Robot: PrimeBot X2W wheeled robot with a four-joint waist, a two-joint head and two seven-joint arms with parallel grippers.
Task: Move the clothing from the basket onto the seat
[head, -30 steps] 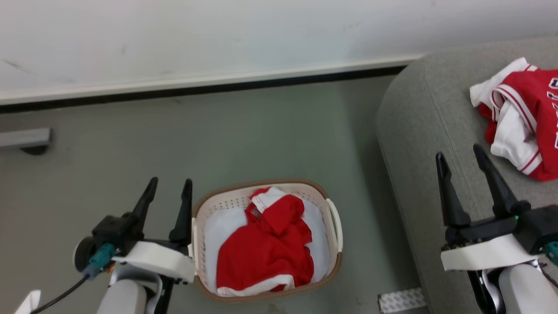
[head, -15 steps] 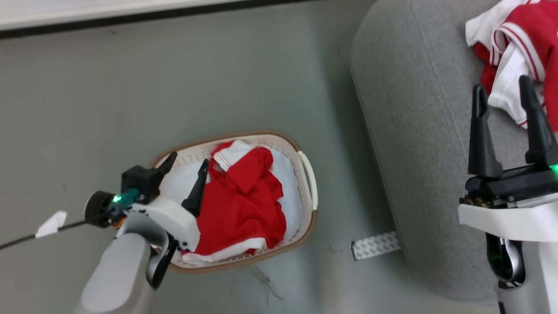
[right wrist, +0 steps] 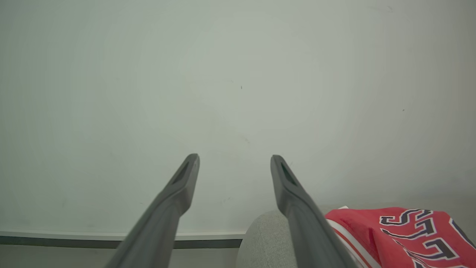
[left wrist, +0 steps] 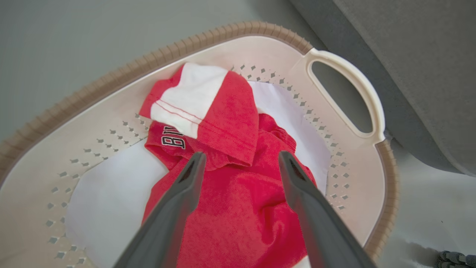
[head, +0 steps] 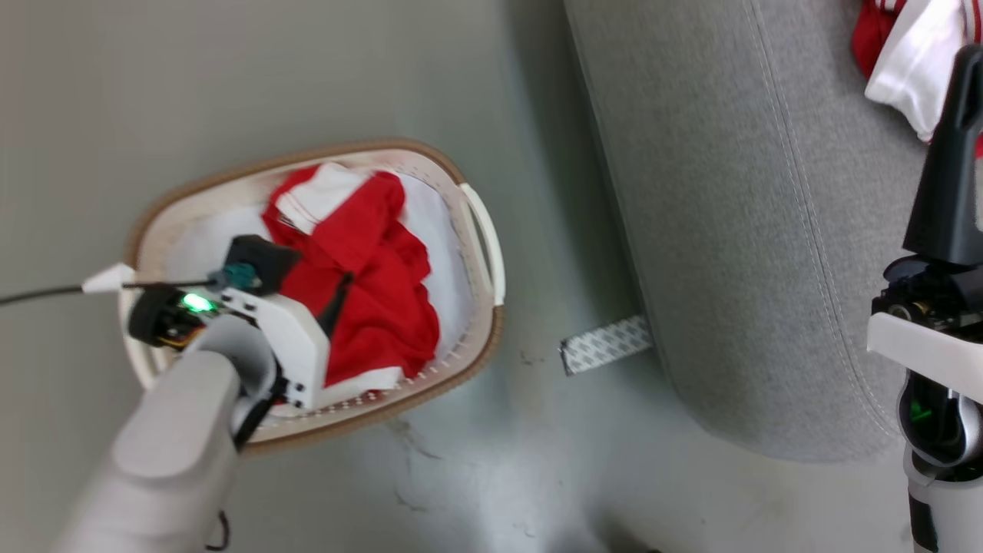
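Head view: a grey sofa (head: 729, 230) carries one red jersey (head: 898, 69). Beside it, the basket (head: 230, 173) holds a red garment (head: 369, 284), heaped from its middle to its rim. The left gripper (left wrist: 241, 156) hangs spread above the heap and should sink over the raised fold before closing. The right gripper (right wrist: 234, 158) is agape and empty.

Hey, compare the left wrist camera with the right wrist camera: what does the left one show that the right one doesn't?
Left wrist view: the basket, its white liner, and a crumpled red garment lying in it, with the open left gripper pointing at it. Right wrist view: a pale wall, a dark baseboard, and a lettered red garment lying on the seat, past the open right gripper. Both include the grey seat and a piece of red clothing.
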